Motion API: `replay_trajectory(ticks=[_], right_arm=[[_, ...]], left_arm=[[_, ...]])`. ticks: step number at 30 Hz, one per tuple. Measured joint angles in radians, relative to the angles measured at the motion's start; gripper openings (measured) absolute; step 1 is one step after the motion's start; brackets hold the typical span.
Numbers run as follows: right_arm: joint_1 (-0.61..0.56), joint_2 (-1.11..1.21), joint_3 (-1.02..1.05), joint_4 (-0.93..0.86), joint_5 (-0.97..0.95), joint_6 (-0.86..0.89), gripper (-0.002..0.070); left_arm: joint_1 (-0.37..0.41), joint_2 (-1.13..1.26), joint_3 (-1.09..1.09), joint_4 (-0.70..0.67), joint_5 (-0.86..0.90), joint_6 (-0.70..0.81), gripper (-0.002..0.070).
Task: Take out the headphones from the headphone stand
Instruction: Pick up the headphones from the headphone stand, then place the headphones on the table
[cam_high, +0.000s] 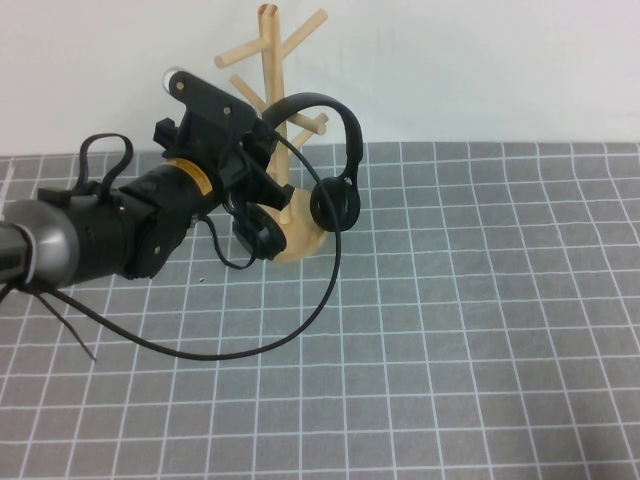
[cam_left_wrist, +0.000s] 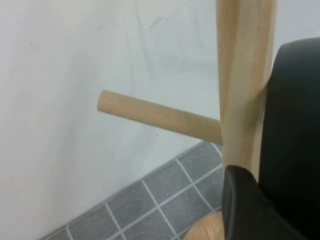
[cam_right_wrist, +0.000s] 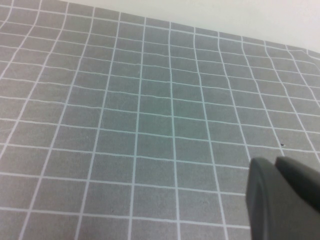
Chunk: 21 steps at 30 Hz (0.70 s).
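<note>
A gray mat (cam_high: 480, 330) with a white grid covers the table; the light wooden headphone stand (cam_high: 300, 238) rests on it by its round base near the white wall.

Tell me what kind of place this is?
Likely a robot test bench, not a home: a grey gridded mat against a bare white wall, with just a wooden headphone stand holding headphones, and the left gripper at them.
</note>
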Motion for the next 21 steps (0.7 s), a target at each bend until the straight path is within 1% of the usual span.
replay_trajectory(ticks=[5, 12, 15, 19, 21], right_arm=[[0.0, 0.0, 0.0, 0.0, 0.0, 0.0, -0.0009], [0.0, 0.0, 0.0, 0.0, 0.0, 0.0, -0.0009], [0.0, 0.0, 0.0, 0.0, 0.0, 0.0, -0.0009], [0.0, 0.0, 0.0, 0.0, 0.0, 0.0, -0.0009], [0.0, 0.0, 0.0, 0.0, 0.0, 0.0, -0.0009]], left_arm=[[-0.017, -0.051, 0.0, 0.001, 0.031, -0.002, 0.0185], [-0.057, -0.147, 0.0, 0.004, 0.128, -0.003, 0.0184], [-0.095, -0.212, 0.0, 0.004, 0.225, -0.003, 0.0184], [-0.173, -0.332, 0.0, 0.004, 0.417, -0.008, 0.0184], [-0.211, -0.394, 0.0, -0.003, 0.507, -0.043, 0.0184]])
